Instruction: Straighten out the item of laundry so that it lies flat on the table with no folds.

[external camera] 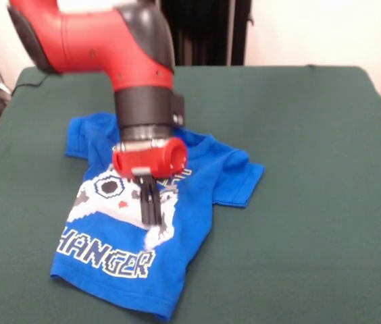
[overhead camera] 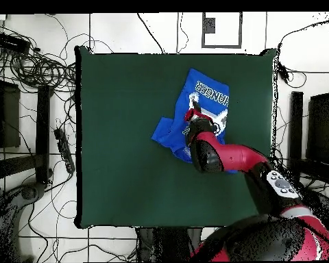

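1. The blue T-shirt point(external camera: 197, 182) lies on the green table point(external camera: 312, 202), print side up. In the front view it sits left of the table's middle and reaches close to the near edge; in the overhead view point(overhead camera: 205, 96) it sits toward the upper right part of the cloth.
2. The shirt is not flat. In the front view the sleeve on the picture's right spreads out with ripples, the hem at the bottom curls, and the upper left part near the collar is bunched and partly hidden behind the arm.
3. The white, grey and black controller print shows on the chest, with the letters "HANGER" readable below it — the rest of the wording is covered or folded away.
4. The red and black arm point(external camera: 109, 47) comes down from the upper left of the front view and ends over the shirt's chest.
5. The gripper point(external camera: 151, 209) points down at a slant, its dark fingers drawn tight together with no gap showing between them, the tips at the printed area. Whether they pinch any cloth cannot be told.
6. In the overhead view the gripper point(overhead camera: 194, 116) shows beyond the wrist, over the shirt's middle.
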Controlling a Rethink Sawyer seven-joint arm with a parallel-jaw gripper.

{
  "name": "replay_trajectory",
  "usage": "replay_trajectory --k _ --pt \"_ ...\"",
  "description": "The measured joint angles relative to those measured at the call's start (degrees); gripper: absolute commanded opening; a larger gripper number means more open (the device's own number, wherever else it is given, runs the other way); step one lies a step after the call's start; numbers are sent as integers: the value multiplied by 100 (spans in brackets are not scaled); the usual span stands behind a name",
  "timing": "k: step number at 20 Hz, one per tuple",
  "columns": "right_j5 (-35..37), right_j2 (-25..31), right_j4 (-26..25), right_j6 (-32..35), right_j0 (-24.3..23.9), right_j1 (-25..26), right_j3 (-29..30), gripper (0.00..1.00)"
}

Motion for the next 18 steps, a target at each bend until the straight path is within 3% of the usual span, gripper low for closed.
replay_trajectory --k 3,7,11,18 --pt "1192 -221 437 0 221 -672 331 0" --pt "1734 -320 573 0 326 -1045 467 0" --pt "2051 -323 799 0 284 -1342 668 0" --pt "2056 -393 1067 0 308 -1377 862 0"
